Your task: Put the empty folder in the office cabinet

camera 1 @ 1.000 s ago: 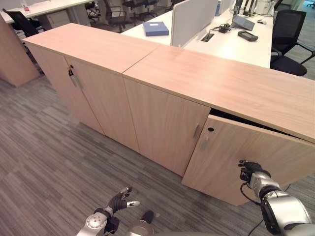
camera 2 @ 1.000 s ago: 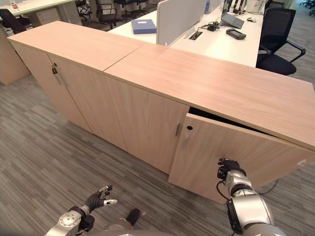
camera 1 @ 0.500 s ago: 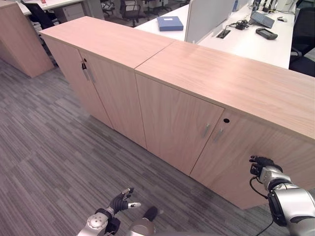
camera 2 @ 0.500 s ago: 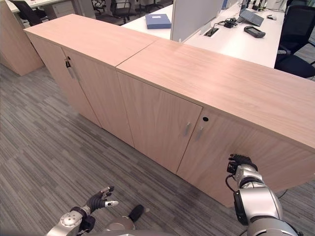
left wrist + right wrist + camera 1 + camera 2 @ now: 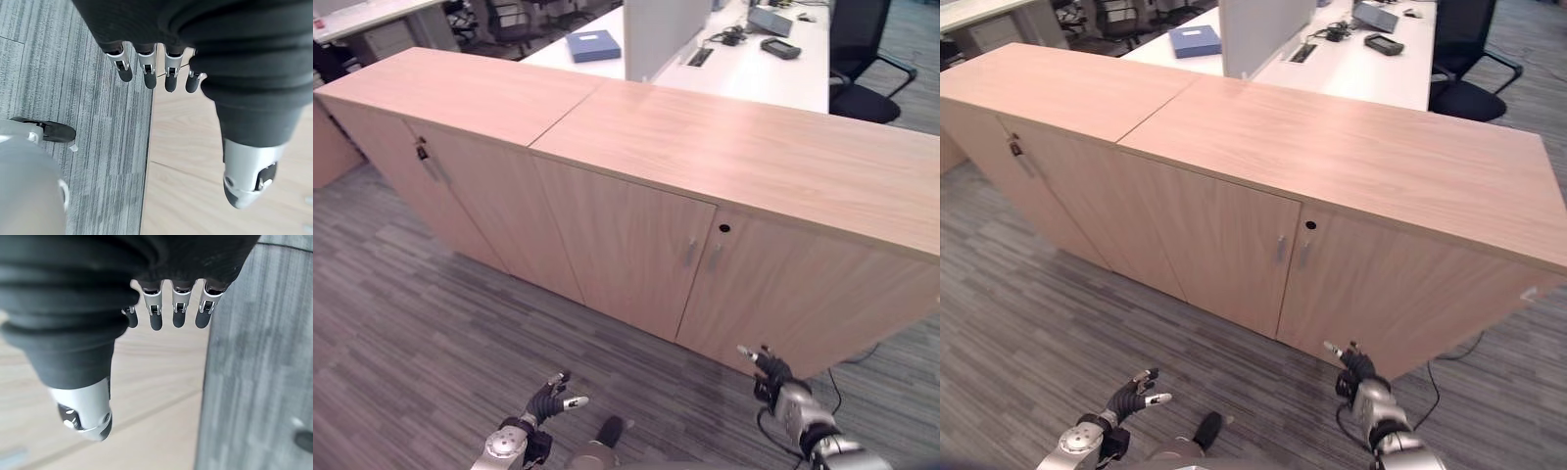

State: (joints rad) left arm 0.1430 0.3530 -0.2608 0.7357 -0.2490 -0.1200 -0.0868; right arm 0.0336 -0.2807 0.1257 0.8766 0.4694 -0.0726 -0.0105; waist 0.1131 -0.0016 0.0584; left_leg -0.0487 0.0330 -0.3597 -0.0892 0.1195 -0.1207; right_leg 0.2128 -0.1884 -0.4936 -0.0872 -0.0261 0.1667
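Here we found the long wooden cabinet (image 5: 636, 147) with every door (image 5: 803, 294) flush against its front, no gap showing along any edge. The pair of small handles (image 5: 702, 256) sat side by side at the middle of the frame, with a round keyhole (image 5: 723, 228) just above them.

Our right hand (image 5: 770, 370) hung low at about five o'clock, just off the foot of the right-hand door and, as far as we could judge, not touching it. In its own wrist view its fingers (image 5: 177, 308) were straight and loosely spread, the thumb (image 5: 85, 406) apart from them, holding nothing. Our left hand (image 5: 551, 398) hung at about seven o'clock over the grey carpet (image 5: 401, 323), well apart from the cabinet. Its fingers (image 5: 145, 68) were likewise straight and relaxed, and empty.

We saw no folder in either hand, nor on the cabinet top or the carpet. We judged that it lay inside, behind the closed doors, though we could not confirm this. A blue binder (image 5: 592, 45) lay on the white desk (image 5: 754, 73) at about eleven o'clock, beyond the cabinet; whether it had any part in the task we could not tell.

We judged the task finished or very nearly so, with only the withdrawal of the arms left.
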